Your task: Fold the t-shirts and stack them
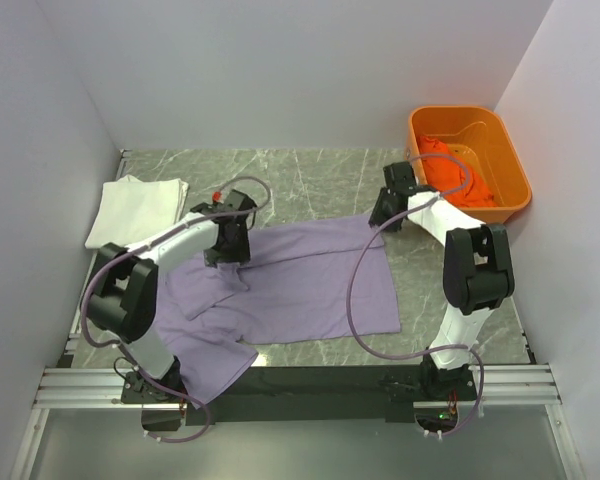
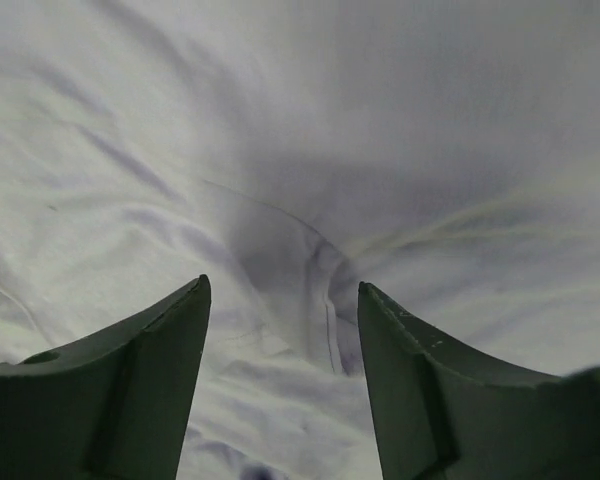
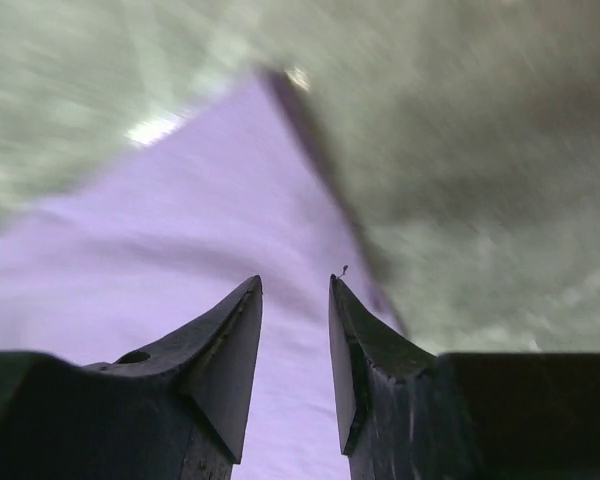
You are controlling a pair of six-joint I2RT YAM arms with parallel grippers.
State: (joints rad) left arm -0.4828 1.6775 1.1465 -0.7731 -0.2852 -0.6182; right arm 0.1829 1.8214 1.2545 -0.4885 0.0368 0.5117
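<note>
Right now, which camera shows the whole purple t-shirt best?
The top external view: the purple t-shirt lies spread on the table, nearly its whole outline visible. The left wrist view shows only wrinkled cloth close up; the right wrist view, just one corner.

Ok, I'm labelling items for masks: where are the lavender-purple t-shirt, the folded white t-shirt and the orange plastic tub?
Lavender-purple cloth t-shirt (image 1: 310, 285): top external view, flat mid-body.
Folded white cloth t-shirt (image 1: 135, 208): top external view, centre of top layer.
Orange plastic tub (image 1: 502, 165): top external view, right inner wall.
</note>
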